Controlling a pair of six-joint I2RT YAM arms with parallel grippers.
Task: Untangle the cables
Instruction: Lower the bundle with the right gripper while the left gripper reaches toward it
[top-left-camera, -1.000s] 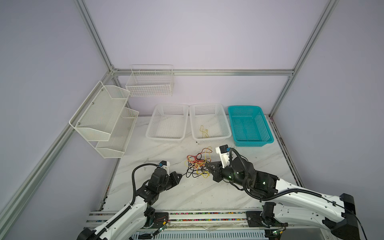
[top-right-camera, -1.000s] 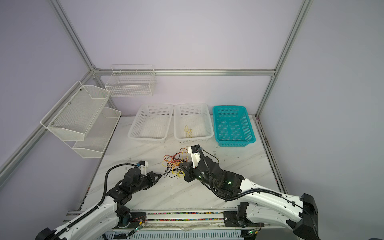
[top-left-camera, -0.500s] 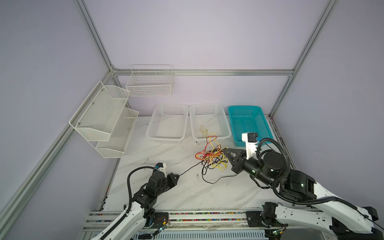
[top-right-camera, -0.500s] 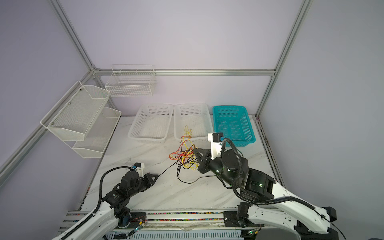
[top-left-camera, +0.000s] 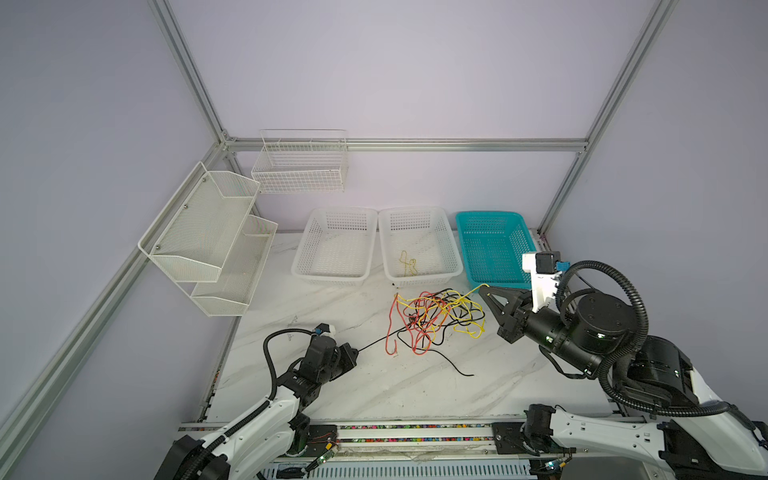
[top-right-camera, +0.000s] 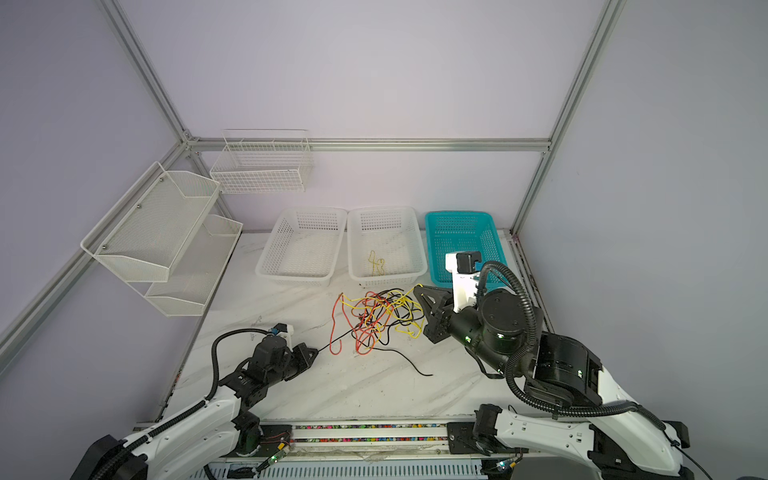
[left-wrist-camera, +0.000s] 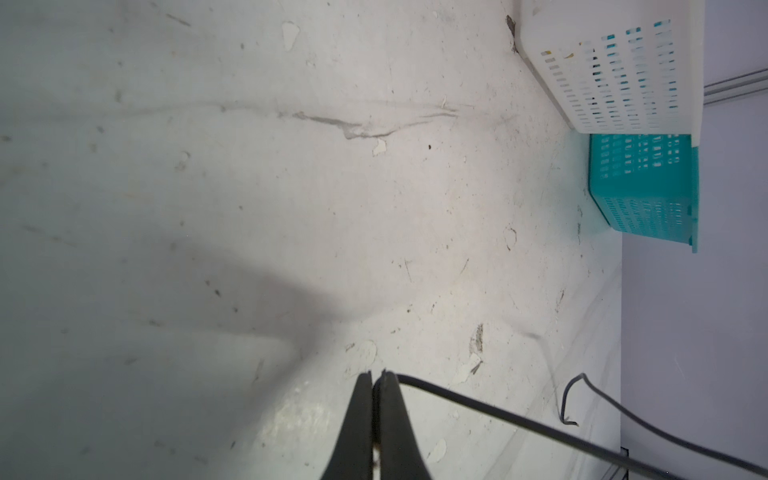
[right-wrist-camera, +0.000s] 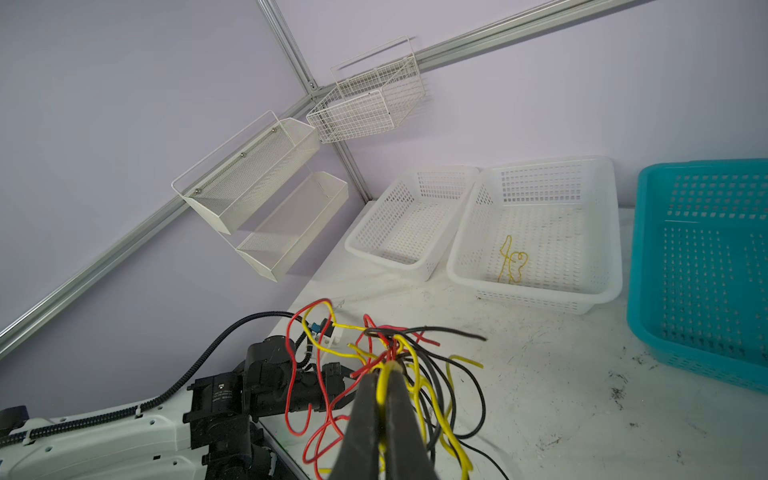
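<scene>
Now the left gripper (left-wrist-camera: 376, 376) is clamped tight on a black cable (left-wrist-camera: 498, 411), which runs straight out from its tips into the tangled cables (top-left-camera: 432, 320) lying between both grippers; the right gripper (right-wrist-camera: 384, 368), just beside that tangle, pinches a yellow cable (right-wrist-camera: 381, 384)

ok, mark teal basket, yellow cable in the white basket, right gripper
teal basket (top-left-camera: 488, 214): in a top view, back rim.
yellow cable (right-wrist-camera: 512, 261): right wrist view, looped middle.
right gripper (right-wrist-camera: 384, 369): right wrist view, between fingertips.
</scene>
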